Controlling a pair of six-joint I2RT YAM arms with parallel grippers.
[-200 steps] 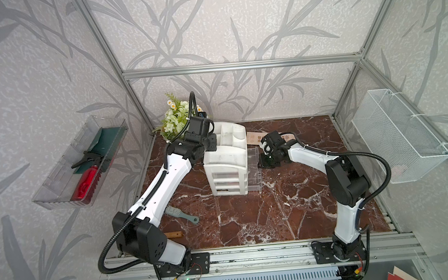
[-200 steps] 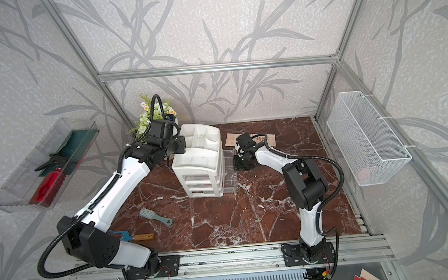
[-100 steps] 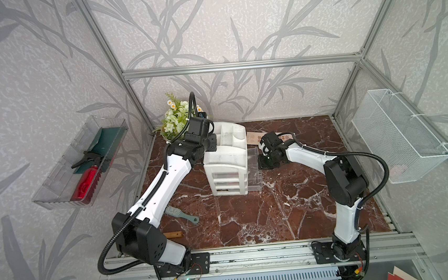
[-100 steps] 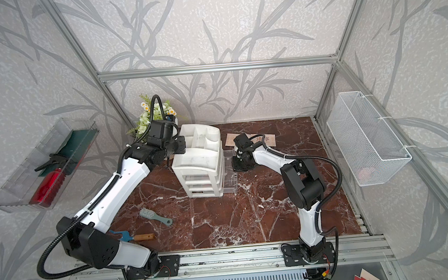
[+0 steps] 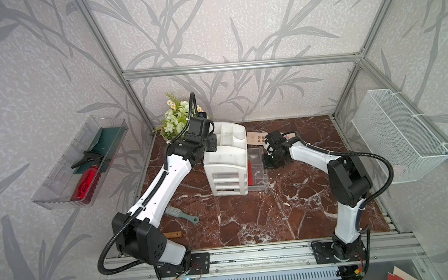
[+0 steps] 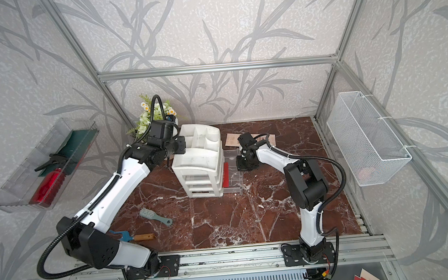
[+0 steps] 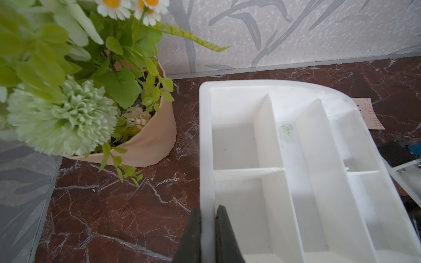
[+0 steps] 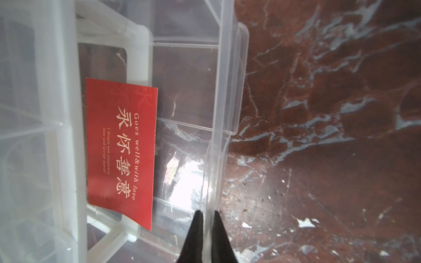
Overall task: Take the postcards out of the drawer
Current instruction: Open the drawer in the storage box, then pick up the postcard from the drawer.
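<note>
Pinching with right gripper (image 8: 206, 214), jaws almost closed, front wall of clear drawer (image 8: 227, 91). Clamping with left gripper (image 7: 208, 208), equally tight, rim of white organizer (image 7: 206, 136). Noting red postcard (image 8: 120, 152) lying inside pulled-out drawer, cream postcards (image 5: 254, 139) on surface (image 5: 277, 210) just behind right gripper.

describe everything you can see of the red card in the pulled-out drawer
The red postcard is a thin rectangular card, apparently paper, printed with pale Chinese characters and small English lines including "Goes well & with love". It sits inside the clear drawer, at the end nearest the white organizer, one corner slightly curled. No gripper touches it; the right gripper clamps the drawer's front wall instead.
</note>
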